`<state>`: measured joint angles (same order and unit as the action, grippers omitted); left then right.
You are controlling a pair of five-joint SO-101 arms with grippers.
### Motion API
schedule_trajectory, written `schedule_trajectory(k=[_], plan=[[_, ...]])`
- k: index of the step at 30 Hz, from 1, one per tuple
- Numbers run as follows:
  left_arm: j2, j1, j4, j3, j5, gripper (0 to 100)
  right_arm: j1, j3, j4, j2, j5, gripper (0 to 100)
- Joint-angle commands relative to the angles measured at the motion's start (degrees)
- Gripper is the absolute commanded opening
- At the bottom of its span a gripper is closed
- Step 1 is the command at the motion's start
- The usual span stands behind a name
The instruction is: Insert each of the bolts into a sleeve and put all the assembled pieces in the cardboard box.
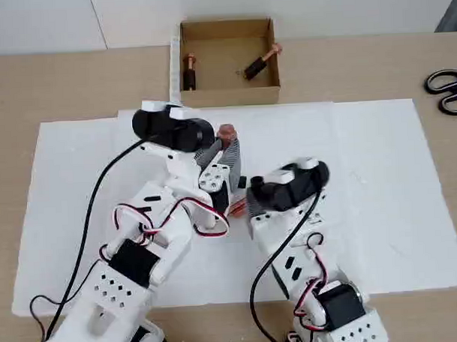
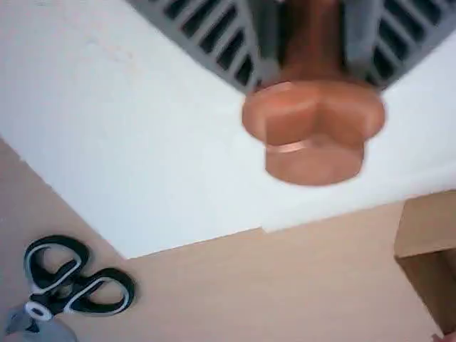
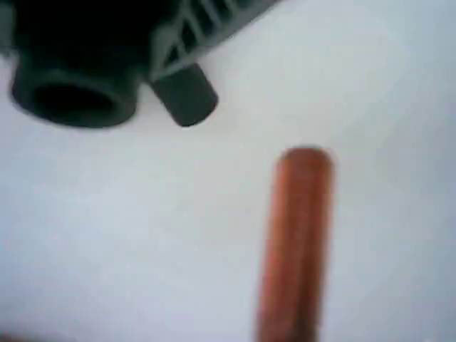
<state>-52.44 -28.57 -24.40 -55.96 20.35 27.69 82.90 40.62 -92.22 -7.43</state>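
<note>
Two assembled pieces [image 1: 188, 70] [image 1: 261, 62] lay in the cardboard box [image 1: 230, 96] at upper centre, the left tool [image 2: 310, 35] clamped a third bolt [image 2: 313, 132] over the white paper [image 1: 379, 181] at mid-frame, seemingly yet to be boxed, and the right tool's [image 1: 251, 208] grip could not be told.

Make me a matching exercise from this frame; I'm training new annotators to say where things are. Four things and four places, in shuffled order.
Things
1. copper bolt
2. black sleeve
3. scissors
4. assembled pieces

Places
A. inside the cardboard box
B. in the jaws of the left gripper
C. on the bare table, off the white sheet
D. at the jaws of the right gripper

Pairs: 1-B, 2-D, 3-C, 4-A
</note>
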Motion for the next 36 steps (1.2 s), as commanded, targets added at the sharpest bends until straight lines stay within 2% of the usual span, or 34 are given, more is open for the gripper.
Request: schedule_trajectory(k=[1, 6, 19, 24, 36], plan=[[-2.2, -0.9, 6.5, -0.6, -0.3, 1, 2.6, -0.4, -1.1, -0.9, -0.5, 0.5], [-2.2, -1.3, 10.5, -4.1, -0.4, 1, 2.8, 0.2, -1.4, -1.7, -0.7, 0.5], [-2.1, -2.5, 11.4, -4.9, 0.1, 1, 2.9, 2.6, -1.5, -7.0, -0.8, 0.5], [-1.8, -3.3, 11.4, -4.4, 5.7, 1, 2.9, 3.1, -1.6, -7.3, -0.8, 0.5], [-1.7, -3.2, 11.3, -4.9, 5.8, 1, 2.9, 4.7, -4.4, -7.4, -0.7, 0.5]])
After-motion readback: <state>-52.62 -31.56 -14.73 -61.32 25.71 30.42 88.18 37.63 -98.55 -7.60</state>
